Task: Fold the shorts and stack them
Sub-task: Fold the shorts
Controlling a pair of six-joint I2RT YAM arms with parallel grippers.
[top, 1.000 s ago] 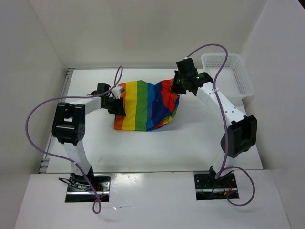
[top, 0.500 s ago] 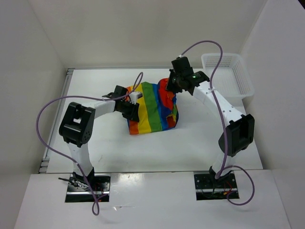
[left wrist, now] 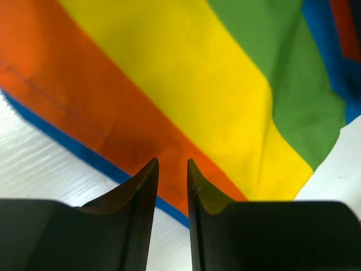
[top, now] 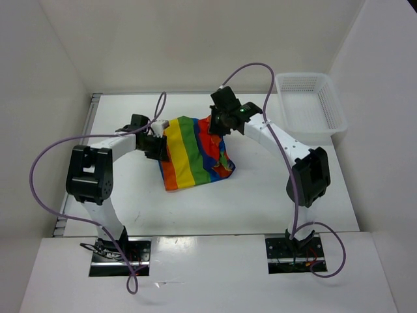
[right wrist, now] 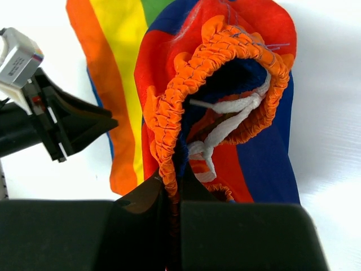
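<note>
Rainbow-striped shorts lie mid-counter, the left gripper at their left edge and the right gripper at their far right corner. Left wrist: jaws almost together over the orange stripe; whether they pinch cloth cannot be told. Right wrist: jaws clamped on the gathered orange waistband, with the white drawstring hanging inside the opening.

Robot lab, enclosed test cell. White table boxed by plain white panels behind and on both sides. Two arm bases on black bolted plates at the table's near edge; purple cables loop loose above it.
</note>
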